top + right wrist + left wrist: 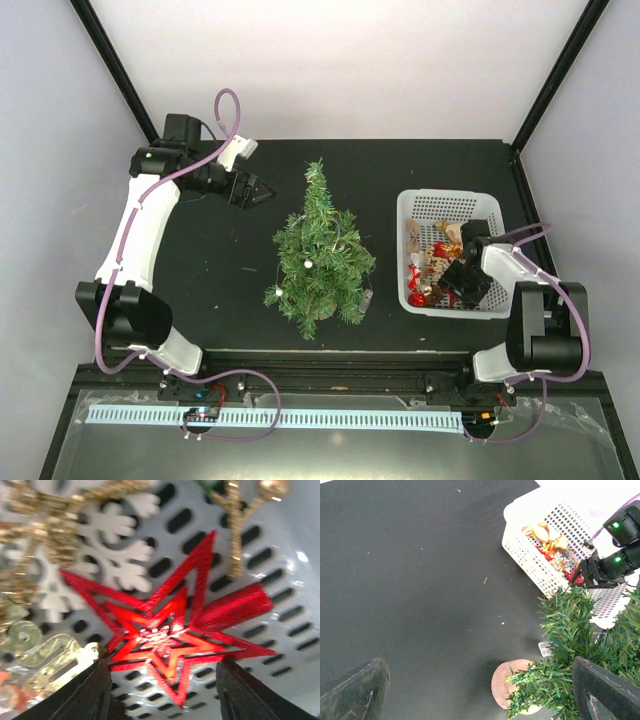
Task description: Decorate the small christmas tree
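Small christmas tree [322,255] stands mid-table [220,260] on round brown base [512,685]. L gripper [262,189] just left of tree top, fingers spread wide, nothing in them. White basket [450,200] right of tree, w/ shiny decos inside. R gripper [160,695] down in basket, fingers apart. Red star [170,640] lies btwn them, not pinched.

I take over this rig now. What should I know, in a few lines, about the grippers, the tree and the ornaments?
Left gripper: open, empty, beside the small christmas tree, near its top.
Right gripper: open, low inside the white basket, fingers straddling a red star ornament, not gripping.
The tree stands upright, left of the basket.
Done: no ornament clearly hung.
To do: grasp the star, hang it, then the others.
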Motion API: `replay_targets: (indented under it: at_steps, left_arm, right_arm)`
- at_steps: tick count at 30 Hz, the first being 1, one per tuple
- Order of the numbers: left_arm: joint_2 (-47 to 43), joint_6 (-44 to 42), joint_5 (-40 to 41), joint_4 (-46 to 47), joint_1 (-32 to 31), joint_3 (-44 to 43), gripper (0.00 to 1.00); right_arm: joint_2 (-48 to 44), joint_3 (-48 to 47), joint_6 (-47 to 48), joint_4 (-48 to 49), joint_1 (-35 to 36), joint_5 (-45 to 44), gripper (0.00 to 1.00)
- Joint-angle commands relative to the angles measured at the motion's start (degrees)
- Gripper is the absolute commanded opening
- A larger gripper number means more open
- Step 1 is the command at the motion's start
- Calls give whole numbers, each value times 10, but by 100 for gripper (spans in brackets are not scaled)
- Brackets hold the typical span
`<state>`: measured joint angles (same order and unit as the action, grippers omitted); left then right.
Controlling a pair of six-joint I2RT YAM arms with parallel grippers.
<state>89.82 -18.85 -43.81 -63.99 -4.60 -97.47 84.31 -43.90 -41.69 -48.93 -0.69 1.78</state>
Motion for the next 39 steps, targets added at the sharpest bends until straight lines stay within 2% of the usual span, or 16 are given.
replay_targets:
  at_steps: [1, 6, 8, 13, 16, 18, 19, 24, 27, 31, 39]
  left_arm:
    - [-21, -4, -15, 4, -3, -3, 99]
    - [-23, -3, -22, 7, -4, -1, 99]
    - [-24, -2, -25, 9, -4, 2, 99]
    - [-25, 0, -26, 11, -3, 6, 99]
    - [-24, 0, -24, 11, -4, 7, 99]
    - [-22, 0, -25, 11, -4, 9, 99]
    - [-22, 0, -25, 11, -4, 9, 99]
    - [-19, 3, -27, 14, -4, 10, 99]
    - [-17, 3, -27, 14, -4, 10, 99]
    - [-16, 2, -28, 14, -4, 8, 99]
    - [-13, -1, -28, 10, -4, 7, 99]
  right_arm:
    - [-24, 27, 8, 145, -1, 99, 58]
    - [-144, 29, 34, 255, -1, 149, 57]
    - [-151, 6, 48, 247, -2, 142, 57]
    - [-124, -33, 54, 182, -1, 90, 56]
    - [-59, -93, 42, 42, -1, -13, 56]
    - [1, -129, 44, -51, -1, -52, 54]
    - [15, -132, 42, -68, -2, -64, 53]
    - [-5, -103, 33, -67, -2, -81, 51]
    - [13, -98, 32, -72, -2, -80, 48]
    - [25, -87, 33, -57, -3, -79, 48]
    - [81, -81, 48, -30, -9, -48, 64]
